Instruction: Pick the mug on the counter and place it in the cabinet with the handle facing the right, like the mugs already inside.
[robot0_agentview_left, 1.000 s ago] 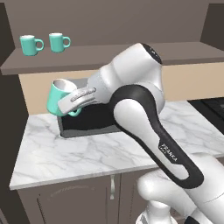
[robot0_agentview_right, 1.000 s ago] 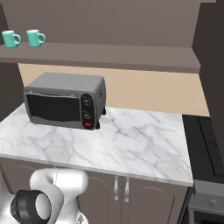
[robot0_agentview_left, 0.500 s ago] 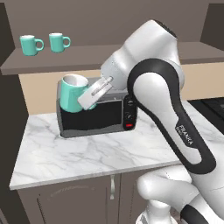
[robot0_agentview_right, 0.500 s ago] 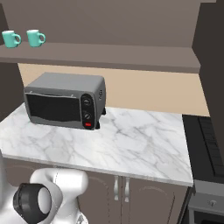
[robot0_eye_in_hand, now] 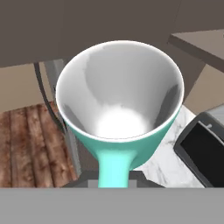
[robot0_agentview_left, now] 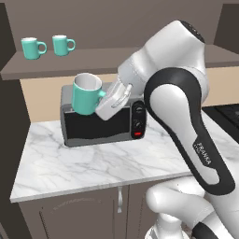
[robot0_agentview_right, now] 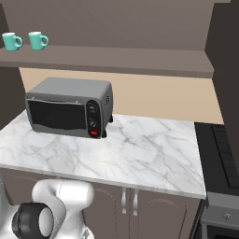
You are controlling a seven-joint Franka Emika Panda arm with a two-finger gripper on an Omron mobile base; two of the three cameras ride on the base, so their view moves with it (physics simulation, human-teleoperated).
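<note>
The white Franka arm with dark joints rises from the lower right of the left base view, bends high at its elbow and reaches left. Its two-finger gripper is clamped on the loop handle of the small teal-green mug with a white interior, holding it aloft, tilted slightly.

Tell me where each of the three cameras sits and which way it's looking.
Left base view: behind the arm's left, looking forward and down at the counter; the arm rises lower right, gripper holding the mug.
Right base view: behind its right, facing the same counter; arm base at lower left.
Hand view: on the hand, looking into the mug.
Both base views share the toaster oven and two shelf mugs.
</note>
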